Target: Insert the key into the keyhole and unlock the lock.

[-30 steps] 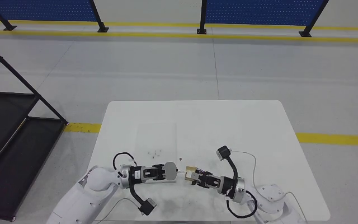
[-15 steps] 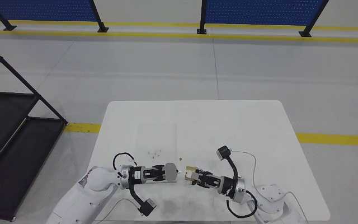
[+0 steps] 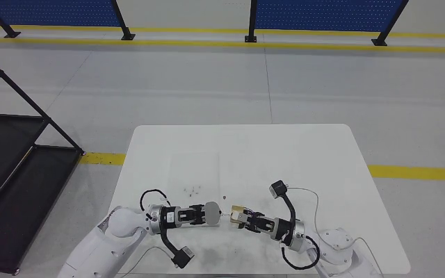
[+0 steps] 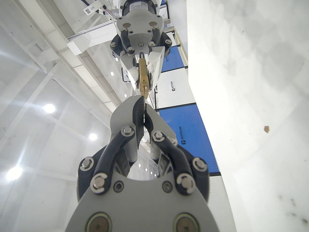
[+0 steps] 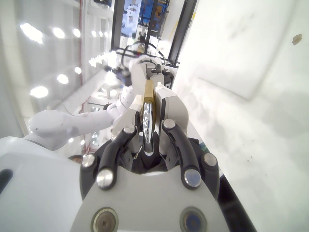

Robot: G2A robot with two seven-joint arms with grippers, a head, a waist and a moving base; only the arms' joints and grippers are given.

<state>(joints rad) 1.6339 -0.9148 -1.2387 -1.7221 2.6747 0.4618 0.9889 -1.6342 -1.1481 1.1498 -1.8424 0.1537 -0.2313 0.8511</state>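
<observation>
The left end effector [image 4: 144, 109] is pressed together on the key [image 4: 144, 98], a thin sliver seen edge-on between its black pads [image 4: 138, 112], with most of it buried in the grip. Straight ahead of its tips, nose to nose over the bench [image 3: 299, 160], the right end effector [image 4: 144, 81] pinches the brass lock [image 4: 143, 72] between white fingers. The key's tip meets the lock's near face — whether it has entered the keyhole cannot be made out, and the keyhole itself is too small to see. From the right wrist, the lock [image 5: 149, 91] sits edge-on in that grip, its chrome shackle [image 5: 147, 124] pointing back toward the palm and its far face hidden. A pale speck [image 4: 266, 129] lies on the bench — well off to the side of both end effectors.
</observation>
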